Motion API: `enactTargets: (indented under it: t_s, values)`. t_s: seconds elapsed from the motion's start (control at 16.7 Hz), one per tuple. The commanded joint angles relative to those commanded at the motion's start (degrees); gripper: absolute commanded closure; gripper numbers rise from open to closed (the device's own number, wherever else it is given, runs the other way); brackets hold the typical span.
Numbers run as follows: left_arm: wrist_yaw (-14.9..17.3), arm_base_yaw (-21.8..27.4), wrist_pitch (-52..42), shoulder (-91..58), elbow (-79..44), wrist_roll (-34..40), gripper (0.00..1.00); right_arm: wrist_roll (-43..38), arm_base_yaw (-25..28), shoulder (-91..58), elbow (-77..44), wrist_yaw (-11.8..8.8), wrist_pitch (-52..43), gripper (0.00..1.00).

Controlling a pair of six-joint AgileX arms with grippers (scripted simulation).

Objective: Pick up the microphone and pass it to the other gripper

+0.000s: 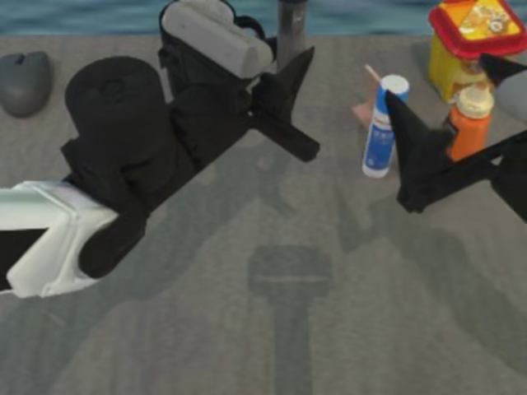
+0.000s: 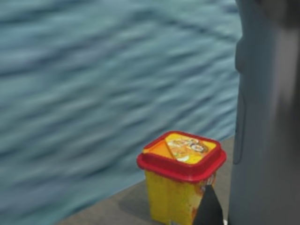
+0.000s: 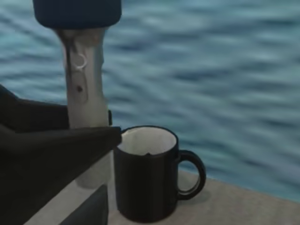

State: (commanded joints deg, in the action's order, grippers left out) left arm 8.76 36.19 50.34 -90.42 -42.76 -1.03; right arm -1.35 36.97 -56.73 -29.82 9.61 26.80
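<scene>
Near the far edge of the tabletop (image 1: 247, 329), toward the top view's middle, the microphone (image 1: 291, 29) stands upright, pinched by the left end effector (image 1: 284, 99). From above only its grey handle shows, rising past the black fingers. The right wrist view gives a fuller look: the dark navy head (image 3: 77, 11) sits on top, the silver-grey handle (image 3: 84, 84) runs down from it, and one black finger (image 3: 61, 140) of the left end effector crosses the handle low down. In the left wrist view the handle fills one side as a tall grey column (image 2: 267, 117).

The left arm (image 1: 115, 156) reaches in from the top view's left, its white link (image 1: 41, 239) near that edge.

The right end effector (image 1: 449, 107) sits well apart from the microphone, over the right side of the tabletop, its two pointed fingers spread wide, with an orange bottle (image 1: 471, 119) between them. Just beside one fingertip lies a blue-and-white glue stick (image 1: 381, 127). A yellow tub with a red lid (image 1: 473, 41) stands at the far right corner. A grey mouse (image 1: 25, 81) rests at the far left. A black mug (image 3: 147, 173) stands behind the microphone in the right wrist view.
</scene>
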Motion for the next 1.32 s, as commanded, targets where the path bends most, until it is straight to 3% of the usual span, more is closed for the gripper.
enactTargets:
  t_s: [0.36, 0.78, 1.32]
  values:
    - [0.0, 0.0, 0.0, 0.0, 0.0, 0.0, 1.0, -0.1, 8.7, -12.9, -7.4, 2.2, 6.7, 0.0]
    - [0.0, 0.0, 0.0, 0.0, 0.0, 0.0, 1.0, -0.1, 8.6, -13.9, -8.2, 2.0, 6.9, 0.0]
    - [0.0, 0.0, 0.0, 0.0, 0.0, 0.0, 1.0, -0.2, 5.6, -35.1, -26.1, -0.7, 10.0, 0.0]
